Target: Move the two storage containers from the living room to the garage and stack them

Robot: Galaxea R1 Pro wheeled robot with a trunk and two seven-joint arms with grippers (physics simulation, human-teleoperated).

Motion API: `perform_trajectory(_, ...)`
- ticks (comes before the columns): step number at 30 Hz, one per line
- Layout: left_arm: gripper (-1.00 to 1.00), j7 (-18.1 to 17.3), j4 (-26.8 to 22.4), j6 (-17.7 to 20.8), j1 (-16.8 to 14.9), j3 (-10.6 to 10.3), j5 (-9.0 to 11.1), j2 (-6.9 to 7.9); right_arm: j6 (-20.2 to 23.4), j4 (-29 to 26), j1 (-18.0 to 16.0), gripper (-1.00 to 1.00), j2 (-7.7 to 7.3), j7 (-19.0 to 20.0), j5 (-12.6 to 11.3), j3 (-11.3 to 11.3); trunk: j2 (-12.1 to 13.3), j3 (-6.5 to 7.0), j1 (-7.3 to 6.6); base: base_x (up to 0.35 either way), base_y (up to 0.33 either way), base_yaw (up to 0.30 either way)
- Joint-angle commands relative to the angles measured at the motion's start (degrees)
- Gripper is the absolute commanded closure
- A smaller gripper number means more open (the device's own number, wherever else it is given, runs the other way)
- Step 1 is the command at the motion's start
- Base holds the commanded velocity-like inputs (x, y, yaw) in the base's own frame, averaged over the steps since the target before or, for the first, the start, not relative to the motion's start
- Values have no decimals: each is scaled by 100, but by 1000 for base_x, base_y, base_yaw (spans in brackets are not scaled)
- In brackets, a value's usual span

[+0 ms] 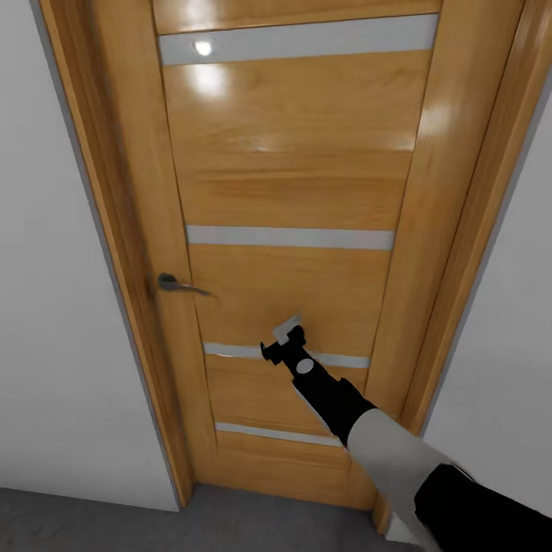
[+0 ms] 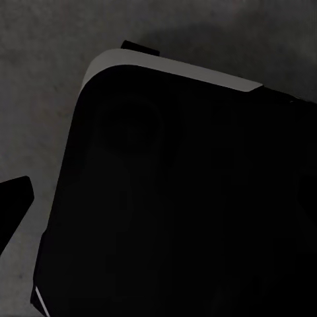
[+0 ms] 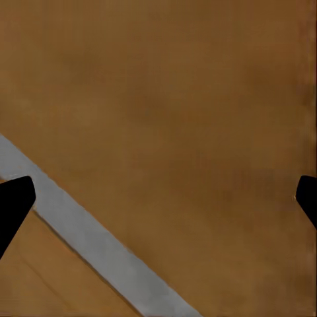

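The two storage containers are out of view. A light wooden door (image 1: 291, 176) with horizontal glass slits stands shut in front of me. My right gripper (image 1: 285, 331) reaches up to the door's lower half, at or very near the panel just above a glass slit (image 1: 230, 351). In the right wrist view the right gripper (image 3: 160, 198) is open, its dark fingertips (image 3: 13, 205) at the picture's edges with the door panel and a slit (image 3: 92, 238) close behind. My left gripper (image 2: 158, 198) hangs over my dark base (image 2: 185, 198) and grey floor (image 2: 39, 79), open and empty.
A metal lever handle (image 1: 180, 285) sits on the door's left side, left of and above my right gripper. The wooden door frame (image 1: 115, 230) borders white walls (image 1: 46, 307) on both sides. Dark grey floor (image 1: 77, 521) runs along the bottom.
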Motion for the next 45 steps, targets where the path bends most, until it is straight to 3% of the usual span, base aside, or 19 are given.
perform_trajectory(1,-100,-4,-4,-12,2,-1,15,-1,46,168,-240,-100,0,-47,13,31,-3,-4,0,0,0,0)
perform_trajectory(4,-100,-6,-4,-12,2,-17,-11,-7,26,644,-701,-100,0,-8,-349,64,-3,-4,0,0,0,0)
perform_trajectory(11,-100,-18,-3,7,2,-36,-32,-10,-11,955,-895,-100,0,109,-541,91,-3,-4,0,125,2,0)
perform_trajectory(25,-100,3,-7,-11,2,-32,-47,-19,-13,1152,-901,-100,0,115,-466,112,-3,-4,0,156,103,0)
perform_trajectory(36,-100,3,-7,-12,2,-27,-42,-19,-10,1725,-904,-100,0,1,-9,172,-3,-4,0,11,6,0)
perform_trajectory(45,-100,3,-7,-2,2,-33,-52,-19,106,1878,-1002,-100,0,-215,79,172,-3,-4,0,24,0,0)
